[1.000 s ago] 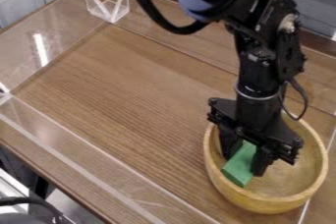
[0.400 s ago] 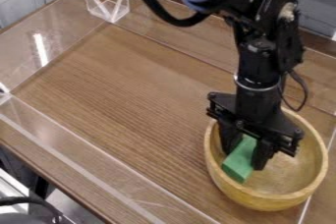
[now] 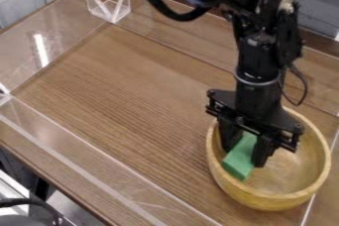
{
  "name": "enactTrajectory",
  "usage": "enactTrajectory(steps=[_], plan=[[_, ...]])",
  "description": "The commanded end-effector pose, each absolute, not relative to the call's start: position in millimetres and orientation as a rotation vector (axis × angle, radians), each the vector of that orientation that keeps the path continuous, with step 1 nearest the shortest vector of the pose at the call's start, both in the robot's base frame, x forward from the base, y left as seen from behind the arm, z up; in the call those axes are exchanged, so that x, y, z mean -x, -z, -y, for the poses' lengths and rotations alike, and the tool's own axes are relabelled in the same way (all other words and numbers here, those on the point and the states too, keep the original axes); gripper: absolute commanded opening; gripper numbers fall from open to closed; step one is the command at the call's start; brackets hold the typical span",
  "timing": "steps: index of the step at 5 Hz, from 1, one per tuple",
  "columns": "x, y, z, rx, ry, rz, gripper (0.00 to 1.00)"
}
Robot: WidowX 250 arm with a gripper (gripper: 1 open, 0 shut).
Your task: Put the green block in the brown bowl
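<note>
Since the earlier frame the arm's upper links had leaned slightly left of the bowl (image 3: 271,169), while the hand (image 3: 251,152) with its block (image 3: 240,162) had risen a little inside it. The hand pointed straight down into the bowl, fingers partly closed on the block's upper end, jaws standing either side of it. The block hung directly below the hand, its long axis tilted steeply from upright, its lower end at or just above the bowl's floor; contact cannot be told. Release was not yet under way: with the block still inside the rim, the hand was lifting it rather than opening to let it lie in the bowl.
</note>
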State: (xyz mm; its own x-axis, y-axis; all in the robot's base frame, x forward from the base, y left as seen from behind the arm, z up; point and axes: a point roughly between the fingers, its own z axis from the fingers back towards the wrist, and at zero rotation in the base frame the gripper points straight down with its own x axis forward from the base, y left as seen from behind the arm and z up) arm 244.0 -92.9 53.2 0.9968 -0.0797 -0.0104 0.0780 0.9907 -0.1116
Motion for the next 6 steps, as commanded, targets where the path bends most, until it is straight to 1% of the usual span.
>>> enactTrajectory(steps=[1,6], plan=[[-257,-72.9,92,0.136,0.068,0.054,0.0],[-256,-83.5,86,0.152,0.05,0.051,0.0]])
